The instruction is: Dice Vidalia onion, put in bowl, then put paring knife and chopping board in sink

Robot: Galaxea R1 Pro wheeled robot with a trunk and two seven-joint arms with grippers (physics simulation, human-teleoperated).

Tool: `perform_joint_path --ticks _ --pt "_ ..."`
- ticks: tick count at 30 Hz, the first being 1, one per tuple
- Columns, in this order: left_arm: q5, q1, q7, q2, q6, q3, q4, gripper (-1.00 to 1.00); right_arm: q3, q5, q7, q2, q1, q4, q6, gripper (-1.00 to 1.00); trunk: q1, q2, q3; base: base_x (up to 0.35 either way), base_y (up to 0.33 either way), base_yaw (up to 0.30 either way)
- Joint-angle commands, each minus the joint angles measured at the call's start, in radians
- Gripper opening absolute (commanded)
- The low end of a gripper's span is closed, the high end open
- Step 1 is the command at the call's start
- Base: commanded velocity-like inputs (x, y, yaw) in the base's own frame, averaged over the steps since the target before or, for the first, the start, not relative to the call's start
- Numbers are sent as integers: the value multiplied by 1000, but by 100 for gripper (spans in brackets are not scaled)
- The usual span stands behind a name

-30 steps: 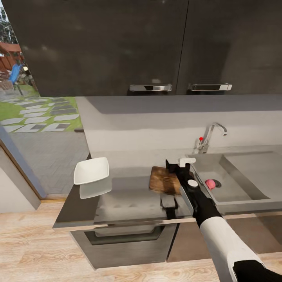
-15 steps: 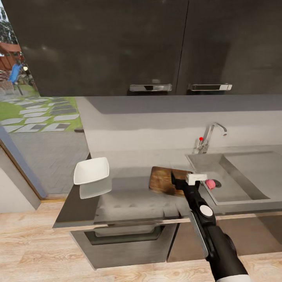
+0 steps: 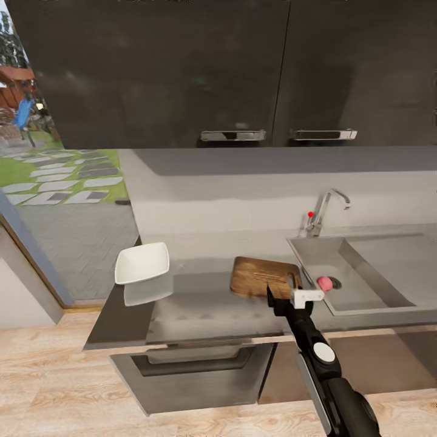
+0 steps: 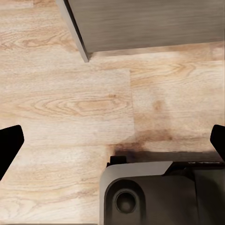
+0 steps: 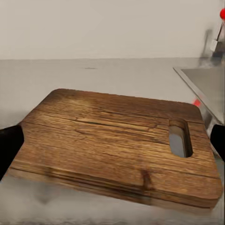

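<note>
The dark brown chopping board (image 3: 262, 276) lies bare on the grey countertop (image 3: 200, 303), its handle hole toward the sink (image 3: 364, 297). A pinkish round onion (image 3: 325, 283) rests by the drain in the basin. At the counter's left end stands the white bowl (image 3: 141, 263). My right gripper (image 3: 284, 297) hovers open at the board's near edge, nothing between its fingers. In the right wrist view the chopping board (image 5: 117, 136) spans the gap between the gripper's dark fingertips (image 5: 9, 145). My left gripper (image 4: 112, 140) hangs open above the floor. The paring knife is out of view.
The chrome tap (image 3: 321, 212) with its red dot stands behind the basin, and a drainboard (image 3: 394, 261) lies to its right. Dark wall cabinets (image 3: 182, 67) hang overhead. A plain grey front (image 3: 194, 370) with a handle sits under the counter. Below the left gripper are wooden floor and my base (image 4: 150, 192).
My right arm has drawn back toward me, from over the board and sink edge to the counter's front edge, uncovering the board. Nothing was grasped.
</note>
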Motion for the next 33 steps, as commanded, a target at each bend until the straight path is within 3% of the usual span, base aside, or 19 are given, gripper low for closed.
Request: perform_joint_path --ticks 1,22,33 --pt "0 0 0 0 -2 1 0 100 2 14 -5 0 3 -1 7 100 0 -2 -2 -182 -86 0" --pt "-3 0 2 -6 -2 1 0 100 2 29 -5 0 15 3 11 100 0 -2 -2 -249 -181 0" --pt "-3 0 2 -6 -2 1 1 100 2 28 -5 2 17 10 13 100 0 -2 -2 -98 -284 0"
